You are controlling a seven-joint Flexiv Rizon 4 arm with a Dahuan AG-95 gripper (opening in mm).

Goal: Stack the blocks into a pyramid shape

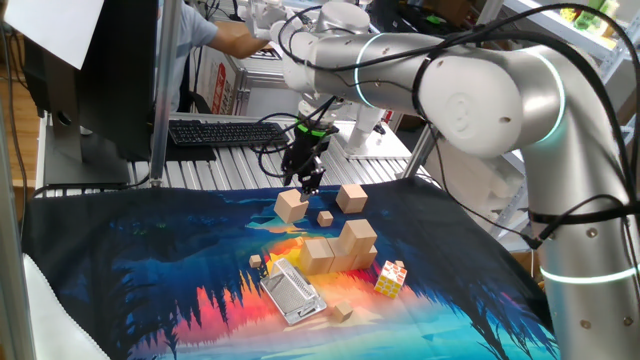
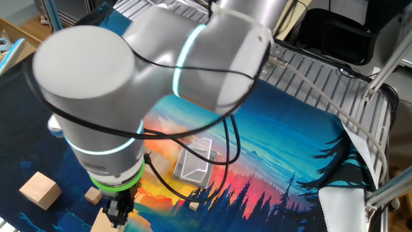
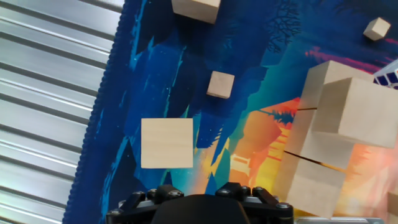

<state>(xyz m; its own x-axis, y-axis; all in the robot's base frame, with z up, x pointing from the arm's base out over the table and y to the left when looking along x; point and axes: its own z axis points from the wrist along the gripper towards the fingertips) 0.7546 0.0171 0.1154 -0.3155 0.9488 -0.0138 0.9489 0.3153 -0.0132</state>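
Several tan wooden blocks lie on the printed cloth. A row of blocks (image 1: 322, 254) stands side by side with one block (image 1: 358, 236) on top; it also shows at the right of the hand view (image 3: 323, 149). A loose block (image 1: 291, 206) lies just below my gripper (image 1: 308, 183), and in the hand view it (image 3: 166, 143) is just left of centre. Another loose block (image 1: 352, 198) lies further back and shows in the hand view (image 3: 196, 7). My gripper (image 3: 199, 194) hangs above the cloth, empty, jaws apart. In the other fixed view my gripper (image 2: 118, 212) is beside a block (image 2: 40, 190).
A multicoloured puzzle cube (image 1: 391, 278) and a metal grater-like piece (image 1: 293, 292) lie near the stack. Tiny wooden cubes (image 1: 325, 217) (image 3: 221, 84) are scattered about. A ribbed metal table surface (image 3: 50, 93) borders the cloth. A keyboard (image 1: 225, 131) lies behind.
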